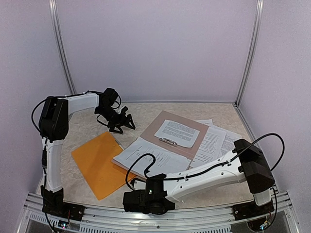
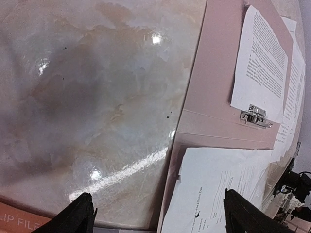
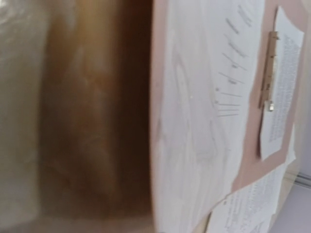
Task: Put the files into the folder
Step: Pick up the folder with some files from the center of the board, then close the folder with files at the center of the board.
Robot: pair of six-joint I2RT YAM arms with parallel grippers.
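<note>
– Your left pincer (image 1: 120, 122) hangs over the table (image 1: 146, 109) with its jaws spread wide. Your right pincer (image 1: 129, 201) is closed at the near edge, and I can't tell whether it holds anything.
– Where's the folder (image 1: 98, 165)?
– You have it lying flat, orange, just left of the brown folder (image 1: 163, 120).
– And the papers (image 1: 151, 158)?
– You see some resting on the brown folder and more fanned out to its right. One sits under the metal clip (image 1: 167, 141).
</note>
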